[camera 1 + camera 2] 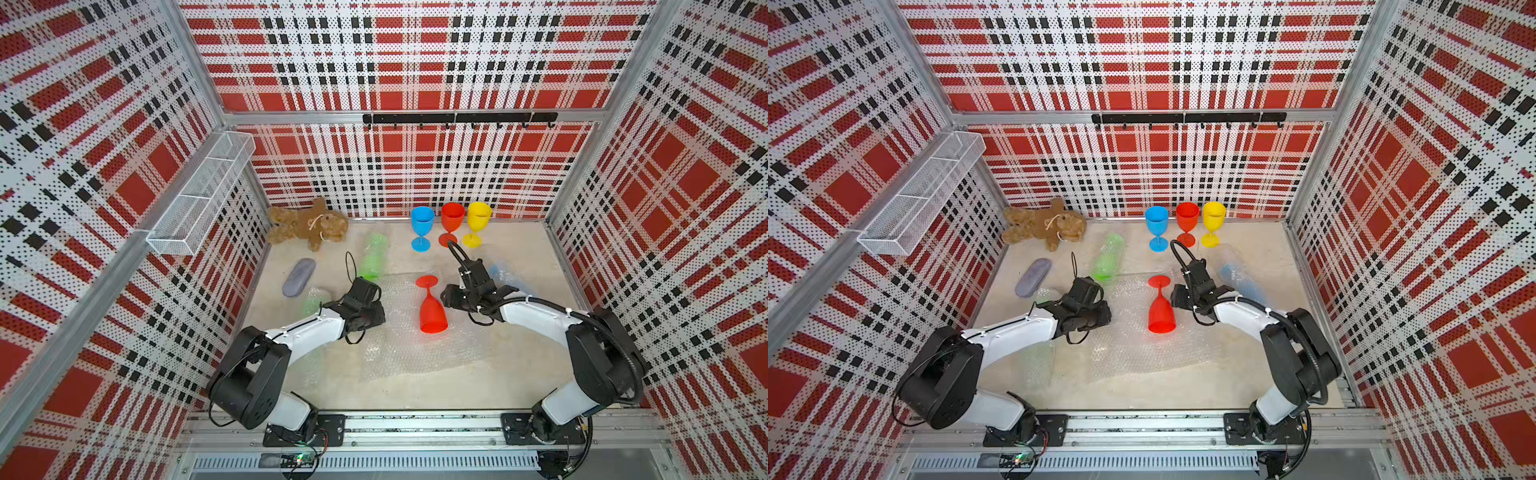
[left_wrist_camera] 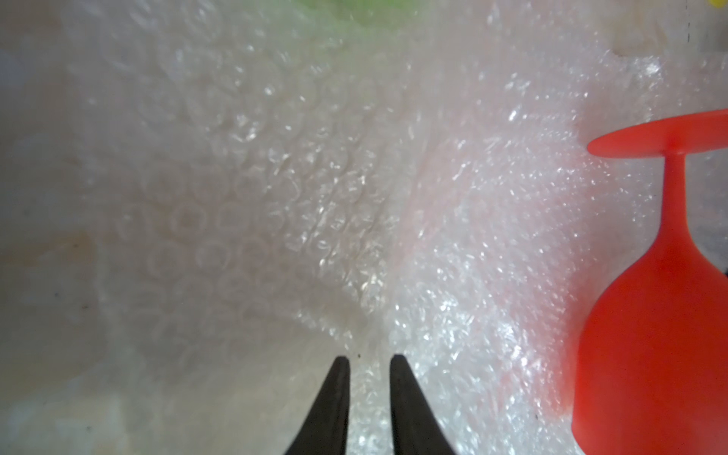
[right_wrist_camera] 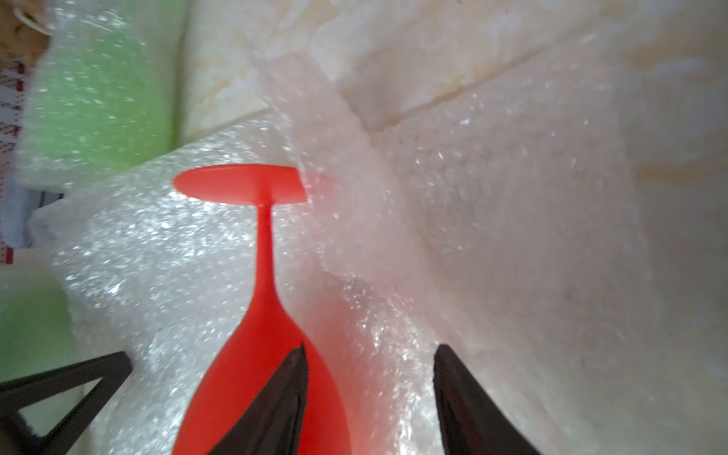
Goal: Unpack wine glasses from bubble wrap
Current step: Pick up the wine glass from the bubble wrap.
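Observation:
A bare red wine glass [image 1: 432, 309] [image 1: 1160, 309] lies on its side on an unrolled sheet of bubble wrap [image 1: 399, 345] [image 1: 1133, 353], foot toward the back. My right gripper [image 3: 372, 348] [image 1: 446, 297] is open just right of its bowl [image 3: 236, 374], with one finger over the bowl and the other over the wrap. My left gripper [image 2: 370, 357] [image 1: 380, 318] sits at the sheet's left edge, its jaws partly open with nothing pinched between them. The red glass [image 2: 650, 335] lies to its side. Blue [image 1: 422, 228], red [image 1: 451, 222] and yellow [image 1: 478, 222] glasses stand upright at the back.
Wrapped bundles lie around: a green one [image 1: 374, 255] at the back centre, another green one [image 1: 316, 299] by the left arm, and a blue one [image 1: 505, 272] behind the right gripper. A brown teddy bear [image 1: 307, 224] and a grey pouch [image 1: 298, 277] lie at the back left.

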`<action>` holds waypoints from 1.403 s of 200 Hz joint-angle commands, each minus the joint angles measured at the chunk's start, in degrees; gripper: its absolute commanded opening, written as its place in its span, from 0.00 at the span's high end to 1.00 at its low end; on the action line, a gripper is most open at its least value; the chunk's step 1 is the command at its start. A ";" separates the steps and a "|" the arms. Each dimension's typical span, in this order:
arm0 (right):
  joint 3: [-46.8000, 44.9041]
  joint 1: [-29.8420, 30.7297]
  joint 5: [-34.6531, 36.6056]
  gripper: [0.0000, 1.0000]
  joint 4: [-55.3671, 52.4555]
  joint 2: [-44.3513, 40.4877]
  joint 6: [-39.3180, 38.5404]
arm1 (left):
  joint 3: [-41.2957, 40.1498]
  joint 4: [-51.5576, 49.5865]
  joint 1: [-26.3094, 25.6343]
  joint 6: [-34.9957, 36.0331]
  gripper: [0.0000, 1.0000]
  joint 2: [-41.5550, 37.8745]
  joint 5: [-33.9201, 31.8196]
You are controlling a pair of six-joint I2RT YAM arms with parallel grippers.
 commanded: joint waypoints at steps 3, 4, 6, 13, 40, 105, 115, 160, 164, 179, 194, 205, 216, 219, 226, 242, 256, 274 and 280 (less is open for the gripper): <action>2.53 -0.05 -0.20 0.34 -4.05 -4.43 -5.32 | 2.19 -1.31 0.40 1.25 0.76 -4.57 -2.58; 2.64 -0.03 -0.31 0.33 -4.18 -4.50 -5.55 | 2.27 -1.38 0.43 1.33 0.76 -4.74 -2.60; 2.90 0.07 -0.88 0.30 -4.33 -4.60 -6.05 | 2.39 -1.48 0.44 1.50 0.76 -5.09 -2.75; 4.17 0.33 -2.76 0.22 -5.73 -4.40 -7.41 | 2.78 -1.77 0.39 2.20 0.75 -6.22 -2.98; 12.60 3.19 -8.20 0.12 -15.51 0.82 -11.97 | 4.99 -2.66 0.69 4.64 0.71 -10.17 -5.01; 24.00 9.80 -0.99 0.00 -32.92 12.26 -7.45 | 4.33 0.11 2.62 7.11 0.71 -11.90 -4.18; 24.88 10.41 0.55 0.00 -34.31 13.63 -5.39 | 3.73 0.77 3.07 7.19 0.71 -12.24 -3.42; 28.06 10.89 0.52 0.00 -35.34 21.65 -2.29 | 2.24 1.95 7.11 7.65 0.73 -15.22 -0.69; 27.87 10.89 -0.03 0.00 -34.56 21.83 -2.25 | 2.10 2.14 7.27 7.60 0.73 -15.42 -0.55; 27.68 10.82 -0.07 0.06 -32.83 21.97 -1.90 | 1.83 2.33 7.49 7.56 0.73 -15.76 -0.17; 28.21 10.80 -0.92 0.12 -32.49 21.75 -2.32 | 1.82 2.24 7.56 7.64 0.73 -15.84 -0.27; 28.60 10.81 -1.07 0.17 -32.71 21.18 -2.57 | 1.82 2.20 7.57 7.65 0.73 -15.98 -0.42; 28.67 10.80 -1.54 0.21 -32.85 19.83 -3.31 | 1.81 2.15 7.57 7.64 0.73 -16.24 -0.92; 28.68 10.83 -1.36 0.22 -33.00 19.37 -3.60 | 1.81 2.15 7.61 7.64 0.73 -16.34 -1.07; 28.83 10.80 -1.05 0.23 -33.22 18.22 -4.39 | 1.82 2.15 7.57 7.64 0.73 -16.45 -1.33; 28.72 10.81 -1.30 0.24 -33.41 15.39 -7.40 | 1.91 2.15 7.57 7.81 0.71 -16.43 -1.73; 28.04 10.90 -2.76 0.24 -32.69 13.01 -12.64 | 2.20 2.15 7.17 8.38 0.64 -16.42 -2.15; 26.37 10.89 -4.62 0.23 -31.20 9.58 -17.11 | 3.06 2.15 5.51 9.93 0.55 -16.84 -4.46; 25.58 10.89 -5.70 0.23 -30.34 8.73 -18.35 | 3.50 2.13 4.66 10.46 0.52 -17.15 -5.69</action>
